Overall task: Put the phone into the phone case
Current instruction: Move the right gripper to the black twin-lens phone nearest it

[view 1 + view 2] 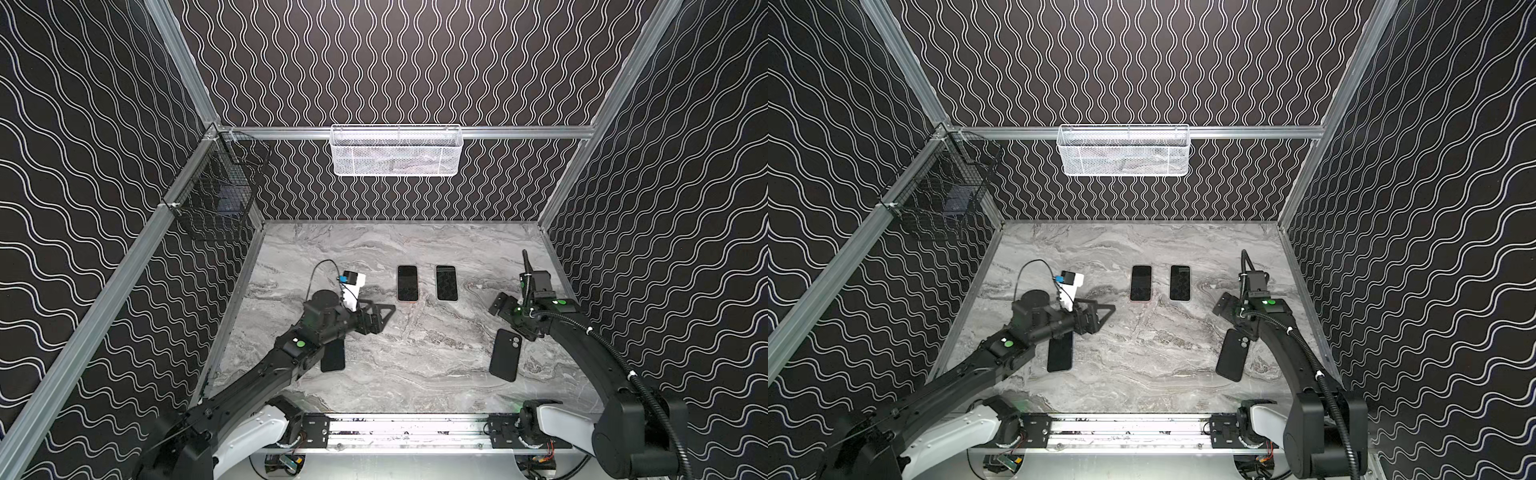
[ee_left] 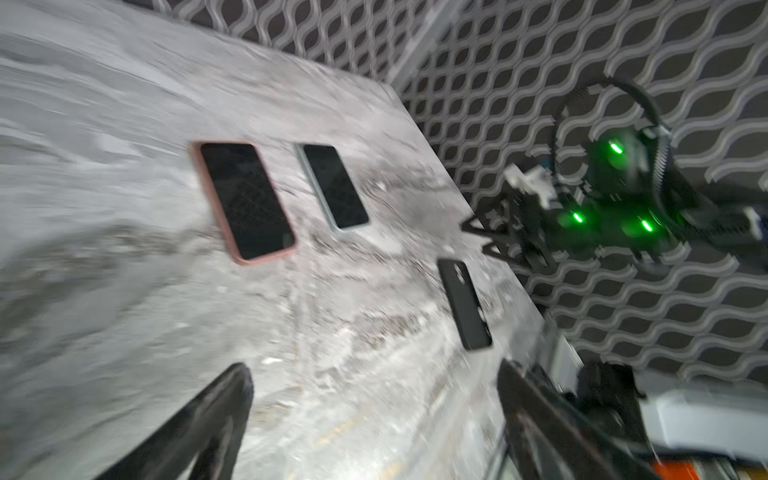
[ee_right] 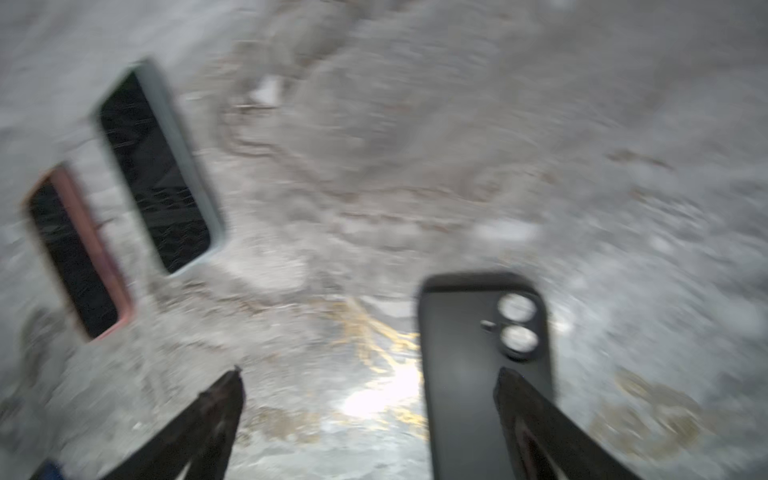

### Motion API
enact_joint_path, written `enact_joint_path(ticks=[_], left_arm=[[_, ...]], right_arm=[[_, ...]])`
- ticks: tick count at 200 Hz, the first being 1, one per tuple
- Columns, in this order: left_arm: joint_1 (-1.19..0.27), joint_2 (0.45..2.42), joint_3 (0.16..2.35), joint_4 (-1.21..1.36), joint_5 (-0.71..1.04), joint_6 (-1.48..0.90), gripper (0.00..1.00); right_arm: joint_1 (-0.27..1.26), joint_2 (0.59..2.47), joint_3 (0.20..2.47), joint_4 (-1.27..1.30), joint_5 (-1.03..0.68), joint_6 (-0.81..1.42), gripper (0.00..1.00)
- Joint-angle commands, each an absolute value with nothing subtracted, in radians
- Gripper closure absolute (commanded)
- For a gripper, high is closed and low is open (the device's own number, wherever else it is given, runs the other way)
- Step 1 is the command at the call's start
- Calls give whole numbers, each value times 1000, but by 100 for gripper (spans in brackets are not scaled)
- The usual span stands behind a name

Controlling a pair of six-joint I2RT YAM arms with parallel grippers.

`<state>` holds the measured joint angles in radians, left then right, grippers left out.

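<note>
A black phone [image 1: 333, 357] [image 1: 1059, 353] lies flat on the marble table, partly under my left arm. The black phone case [image 1: 505, 354] [image 1: 1232, 353] [image 2: 464, 309] [image 3: 461, 374] lies back up at the right, and the table shows through its two camera holes. My left gripper [image 1: 380, 316] [image 1: 1100, 316] [image 2: 374, 368] hovers open and empty beyond the phone, pointing toward the table's middle. My right gripper [image 1: 513, 319] [image 1: 1237, 318] [image 3: 370, 370] hangs open and empty just above the case's camera end. In the blurred right wrist view one finger overlaps the case.
Two phones lie side by side mid-table, screens up: one in a pink case [image 1: 407, 282] [image 2: 247, 199] [image 3: 75, 253], one in a pale blue-grey case [image 1: 446, 282] [image 2: 334, 187] [image 3: 153, 166]. A white mesh basket [image 1: 396, 149] hangs on the back rail. A black wire basket [image 1: 216, 195] hangs at the left.
</note>
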<state>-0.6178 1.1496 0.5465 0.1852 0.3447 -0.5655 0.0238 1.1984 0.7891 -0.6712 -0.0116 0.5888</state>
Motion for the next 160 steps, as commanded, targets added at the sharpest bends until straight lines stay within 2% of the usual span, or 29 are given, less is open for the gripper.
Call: enact_joint_path(ticks=[1,51,79,116,160], left_arm=[[-651,1163,565,200,333,-525,4],[-655,1116,560,99,278,-527,5],[-655,1111,559,41,236,-537,7],[-655,1110,543,53,237,-549,8],[-656,1127,555,56,243,-546,8]], right_arm=[[-20,1191,766,-777,37,658,1],[-35,1186,761,-851,115,684,1],[-36,1198,721,-839,67,723,3],[-36,1221,682,-794,44,736,16],[-35,1198,610,-713,20,734,39]])
